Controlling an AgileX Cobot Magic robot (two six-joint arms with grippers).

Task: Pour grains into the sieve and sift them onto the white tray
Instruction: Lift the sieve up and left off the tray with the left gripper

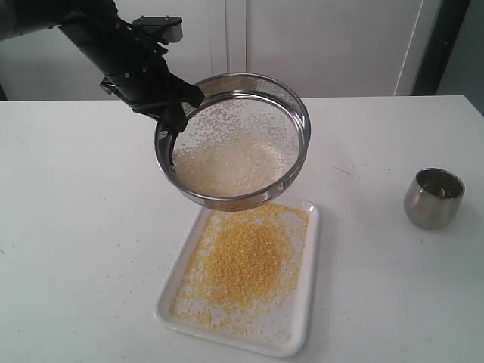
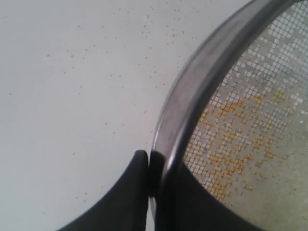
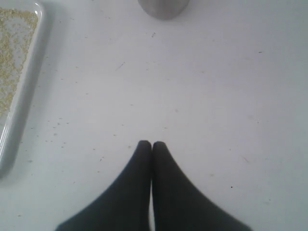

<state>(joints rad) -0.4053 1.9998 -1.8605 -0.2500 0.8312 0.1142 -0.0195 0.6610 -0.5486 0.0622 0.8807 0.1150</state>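
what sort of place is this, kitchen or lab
Likely a robot test bench, not a kitchen: a plain white table, blank white wall panels behind, and the robot's left gripper holding a sieve over a tray.

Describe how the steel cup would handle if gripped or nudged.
The steel cup looks polished, so it may slip in a grip. Its rounded lower body suggests it could rock or tip when nudged. It seems empty, so probably light.

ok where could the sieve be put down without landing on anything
Widest bare stretch: the table left of the white tray, out to the near edge. A narrower one lies between the tray and the steel cup. Crowded: the middle, where the left gripper holds the sieve tilted above the tray's grains.
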